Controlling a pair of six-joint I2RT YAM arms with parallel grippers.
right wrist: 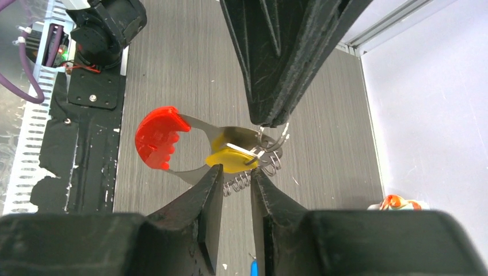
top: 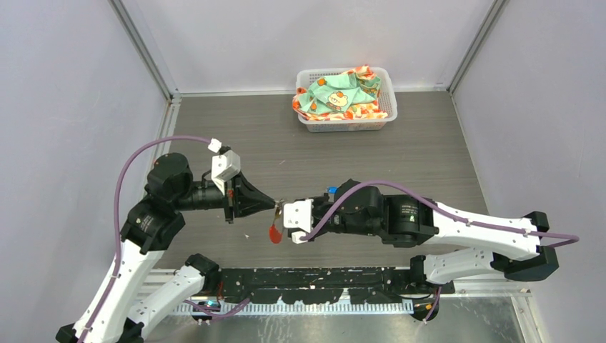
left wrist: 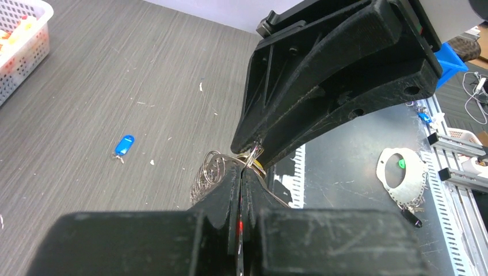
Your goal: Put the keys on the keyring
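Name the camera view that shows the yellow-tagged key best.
The right wrist view: the small metal key with the yellow plastic tag sits mid-frame, unobstructed, beside the grey metal keyring with its red tag. The left wrist view catches only a yellow sliver; the top view shows nothing recognisable of it.
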